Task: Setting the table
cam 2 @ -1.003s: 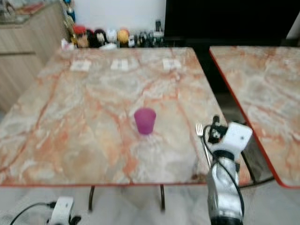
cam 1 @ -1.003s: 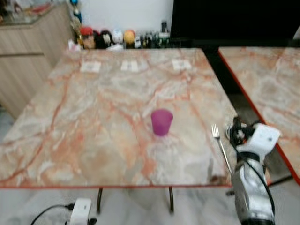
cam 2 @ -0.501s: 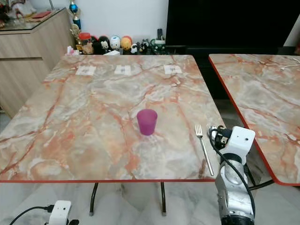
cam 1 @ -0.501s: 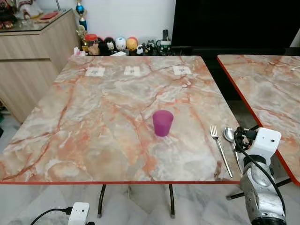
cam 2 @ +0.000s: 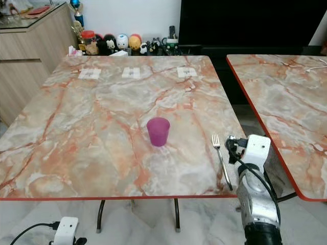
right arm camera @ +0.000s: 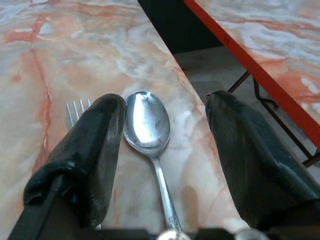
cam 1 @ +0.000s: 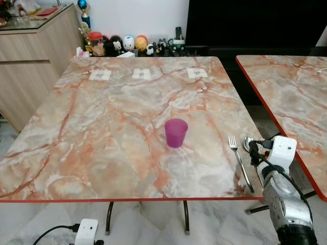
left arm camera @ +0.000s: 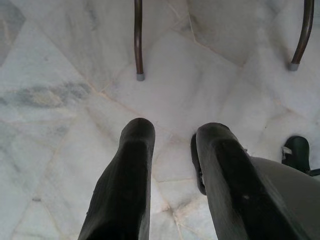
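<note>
Bright, even daylight across the head views, both sharp, no motion blur. The marble table (cam 1: pixel 117 127) takes a soft sheen, with pale glare patches towards its near edge, and the purple cup (cam 1: pixel 176 132) throws only a faint, short shadow. Behind it, the black screen (cam 1: pixel 255 23) reads as flat dark with no detail. Straight lines bow slightly near the picture edges. In the right wrist view the spoon (right arm camera: pixel 147 125) is crisp, its bowl catching a bright reflection, while the near black fingers (right arm camera: pixel 90 150) go soft and out of focus. The left wrist view is evenly lit on pale floor tiles (left arm camera: pixel 60 90), fingers (left arm camera: pixel 125 190) dark, almost textureless
</note>
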`<state>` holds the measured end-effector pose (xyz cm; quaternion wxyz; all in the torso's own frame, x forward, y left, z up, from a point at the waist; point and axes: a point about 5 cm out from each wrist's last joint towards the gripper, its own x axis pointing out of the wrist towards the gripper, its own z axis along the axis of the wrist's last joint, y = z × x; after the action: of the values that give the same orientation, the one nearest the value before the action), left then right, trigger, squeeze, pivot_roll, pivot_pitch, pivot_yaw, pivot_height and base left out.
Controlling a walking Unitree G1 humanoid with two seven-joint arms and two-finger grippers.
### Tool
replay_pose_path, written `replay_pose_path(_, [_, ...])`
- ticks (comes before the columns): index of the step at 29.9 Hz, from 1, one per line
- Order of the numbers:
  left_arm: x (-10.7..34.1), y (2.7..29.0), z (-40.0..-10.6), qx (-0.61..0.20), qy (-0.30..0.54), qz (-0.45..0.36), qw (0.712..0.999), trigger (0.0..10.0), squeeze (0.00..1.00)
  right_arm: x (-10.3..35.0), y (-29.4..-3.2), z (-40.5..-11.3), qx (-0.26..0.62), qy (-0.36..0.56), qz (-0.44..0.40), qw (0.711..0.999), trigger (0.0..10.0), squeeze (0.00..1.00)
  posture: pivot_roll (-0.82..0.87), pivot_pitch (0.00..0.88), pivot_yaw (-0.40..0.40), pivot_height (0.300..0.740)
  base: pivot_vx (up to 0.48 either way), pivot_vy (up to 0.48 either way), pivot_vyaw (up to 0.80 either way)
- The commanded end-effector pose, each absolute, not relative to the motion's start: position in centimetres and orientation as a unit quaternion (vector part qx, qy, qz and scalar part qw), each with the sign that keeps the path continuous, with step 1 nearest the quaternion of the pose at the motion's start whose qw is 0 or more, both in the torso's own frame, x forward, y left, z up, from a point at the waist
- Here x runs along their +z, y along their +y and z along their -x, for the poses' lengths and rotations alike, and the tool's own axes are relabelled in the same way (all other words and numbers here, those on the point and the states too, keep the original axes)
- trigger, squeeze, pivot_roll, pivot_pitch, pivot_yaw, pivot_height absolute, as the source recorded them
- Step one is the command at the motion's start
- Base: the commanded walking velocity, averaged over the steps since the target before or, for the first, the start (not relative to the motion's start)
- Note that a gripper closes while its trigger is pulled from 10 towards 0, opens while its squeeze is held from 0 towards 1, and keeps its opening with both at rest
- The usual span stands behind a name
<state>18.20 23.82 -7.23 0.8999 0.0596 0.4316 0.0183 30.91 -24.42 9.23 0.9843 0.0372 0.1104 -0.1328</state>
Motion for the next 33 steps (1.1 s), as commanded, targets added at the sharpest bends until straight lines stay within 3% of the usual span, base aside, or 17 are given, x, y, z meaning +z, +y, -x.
replay_pose_path(1, [-7.4, 23.9, -18.0, 0.018, 0.440, -0.064, 0.895, 10.0, 0.00, 9.3, -24.9, -31.0, -0.136, 0.113, -0.046, 0.983, 10.0, 0.00, 0.11, 0.000, -0.025, 0.740, 0.000, 0.000, 0.00])
replay_pose_path(6, [-7.3, 24.1, -18.0, 0.020, 0.441, -0.065, 0.895, 10.0, 0.00, 9.1, -25.1, -30.8, -0.144, 0.124, -0.040, 0.981, 10.0, 0.00, 0.11, 0.000, -0.024, 0.740, 0.000, 0.000, 0.00])
replay_pose_path(7, [-7.3, 24.1, -18.0, 0.020, 0.441, -0.065, 0.895, 10.0, 0.00, 9.2, -25.2, -30.7, -0.144, 0.125, -0.043, 0.981, 0.9, 0.00, 0.11, 0.000, -0.022, 0.740, 0.000, 0.000, 0.00])
replay_pose_path(8, [-7.3, 24.1, -18.0, 0.020, 0.441, -0.065, 0.895, 10.0, 0.00, 9.2, -25.2, -30.7, -0.144, 0.125, -0.043, 0.981, 0.9, 0.00, 0.11, 0.000, -0.022, 0.740, 0.000, 0.000, 0.00])
replay_pose_path(9, [-7.3, 24.2, -18.0, 0.020, 0.440, -0.065, 0.895, 10.0, 0.00, 9.1, -25.3, -30.8, -0.140, 0.129, -0.044, 0.981, 0.0, 0.00, 0.11, 0.000, -0.022, 0.740, 0.000, 0.000, 0.00])
replay_pose_path(10, [-7.3, 24.2, -18.0, 0.020, 0.440, -0.065, 0.895, 10.0, 0.00, 9.0, -25.3, -30.8, -0.136, 0.137, -0.040, 0.980, 3.6, 0.00, 0.11, 0.004, -0.019, 0.740, 0.000, 0.000, 0.00])
replay_pose_path(11, [-7.3, 24.2, -18.0, 0.020, 0.440, -0.065, 0.895, 10.0, 0.00, 9.0, -25.3, -30.8, -0.135, 0.138, -0.039, 0.980, 3.6, 0.00, 0.11, 0.004, -0.019, 0.740, 0.000, 0.000, 0.00])
replay_pose_path(12, [-7.3, 24.2, -18.0, 0.020, 0.440, -0.066, 0.895, 10.0, 0.00, 8.9, -25.2, -30.8, -0.131, 0.142, -0.044, 0.980, 10.0, 0.00, 0.11, 0.004, -0.019, 0.740, 0.000, 0.000, 0.00])
replay_pose_path(33, [-7.2, 24.3, -18.0, 0.018, 0.441, -0.068, 0.895, 10.0, 0.00, 7.4, -25.3, -30.5, -0.105, 0.186, -0.084, 0.973, 10.0, 0.00, 0.12, 0.000, -0.018, 0.740, 0.000, 0.000, 0.00])
